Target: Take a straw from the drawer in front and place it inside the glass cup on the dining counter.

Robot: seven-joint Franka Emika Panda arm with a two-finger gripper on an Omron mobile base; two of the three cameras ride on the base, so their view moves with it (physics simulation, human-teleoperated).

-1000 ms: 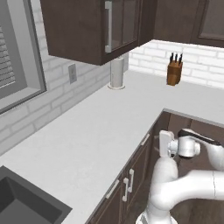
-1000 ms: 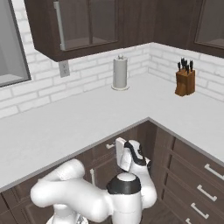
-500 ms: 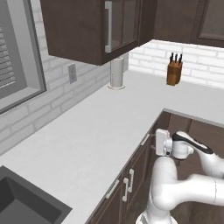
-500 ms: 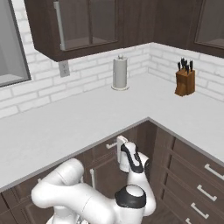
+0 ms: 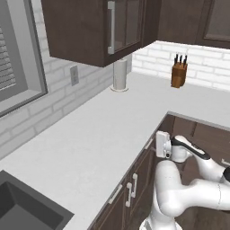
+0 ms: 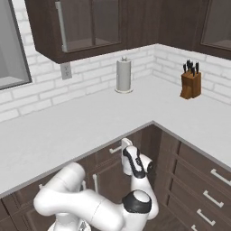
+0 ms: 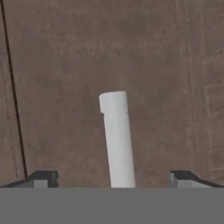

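Observation:
The drawer (image 7: 61,65) is a dark brown wooden front just under the counter edge (image 6: 106,154), and it is closed. Its silver bar handle (image 7: 117,140) stands between my two fingertips in the hand view. My gripper (image 7: 113,178) is open, with one dark fingertip (image 7: 43,177) on each side of the handle and not touching it. From the base views, my hand (image 5: 162,144) (image 6: 127,155) is pressed up close to the cabinet face below the counter's corner. The straw, the glass cup and the dining counter are out of view.
The white L-shaped wall counter (image 5: 90,134) carries a paper towel roll (image 5: 119,75) and a knife block (image 5: 179,74) at the back. A dark sink (image 5: 22,211) lies at the near left. More drawers (image 6: 212,180) line the right-hand cabinet run. Upper cabinets (image 6: 90,22) hang overhead.
My hand has moved a little closer to the drawer front, toward the handle. The jaws have stayed open.

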